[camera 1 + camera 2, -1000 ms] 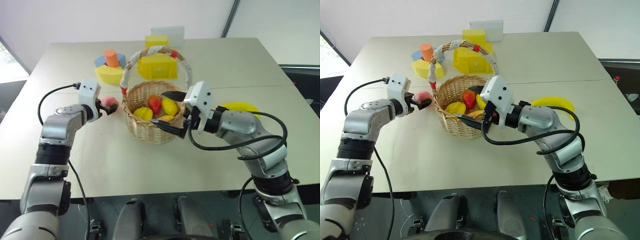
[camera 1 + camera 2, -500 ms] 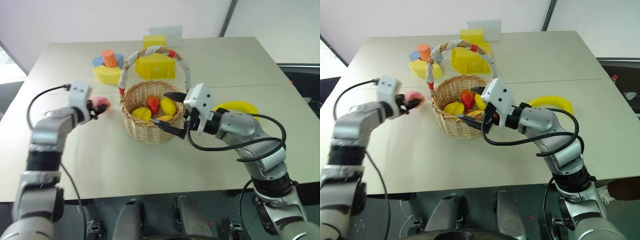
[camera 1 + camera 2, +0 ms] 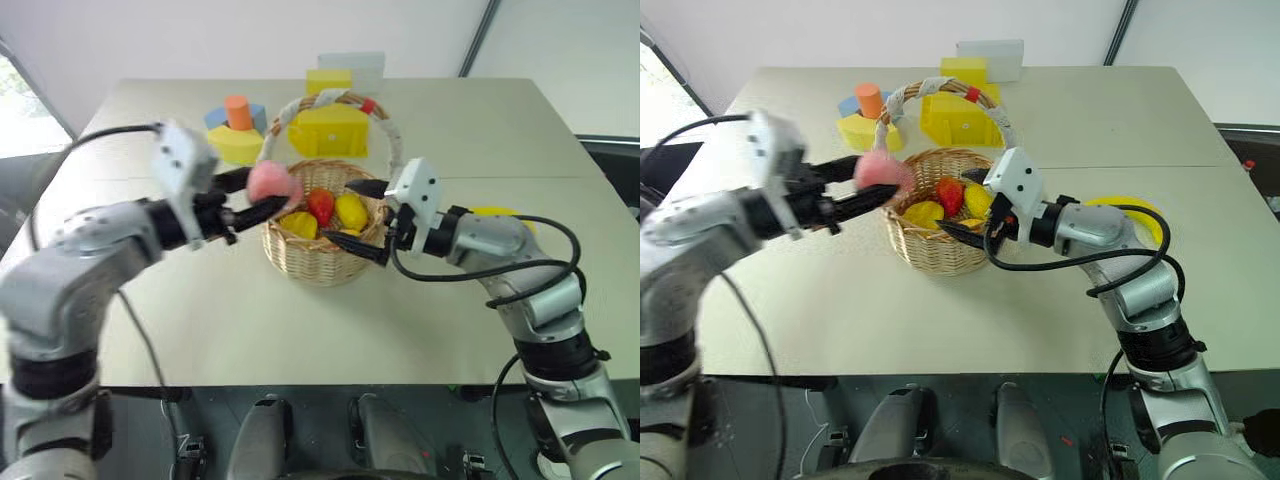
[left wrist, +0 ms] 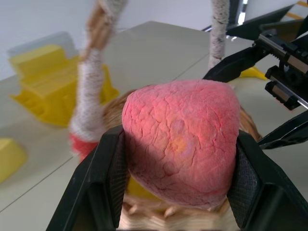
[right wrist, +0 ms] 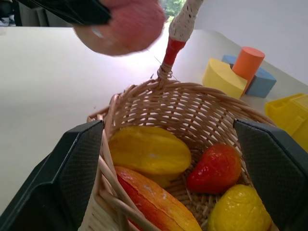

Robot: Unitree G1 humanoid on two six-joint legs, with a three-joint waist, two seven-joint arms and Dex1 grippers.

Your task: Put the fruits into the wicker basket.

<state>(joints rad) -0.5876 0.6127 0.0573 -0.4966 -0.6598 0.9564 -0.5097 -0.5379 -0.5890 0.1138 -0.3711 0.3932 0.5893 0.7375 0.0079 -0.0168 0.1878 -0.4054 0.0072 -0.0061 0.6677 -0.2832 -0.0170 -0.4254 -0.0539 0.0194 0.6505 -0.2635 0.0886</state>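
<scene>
My left gripper is shut on the pink peach and holds it in the air just over the near-left rim of the wicker basket, beside its white-wrapped handle. In the basket lie a red fruit, a yellow lemon, another yellow fruit and an orange-red one. My right gripper is open, level, with its fingers spread across the basket's right rim and nothing held. The yellow banana lies on the table behind my right arm.
Behind the basket stand a yellow block house, a group of yellow, blue and orange foam blocks and a white box. The table stretches bare in front of the basket.
My left gripper closed on the peach, lifted it off the table and carried it right to the basket's rim. The right gripper stayed open at the basket. The camera shifted.
</scene>
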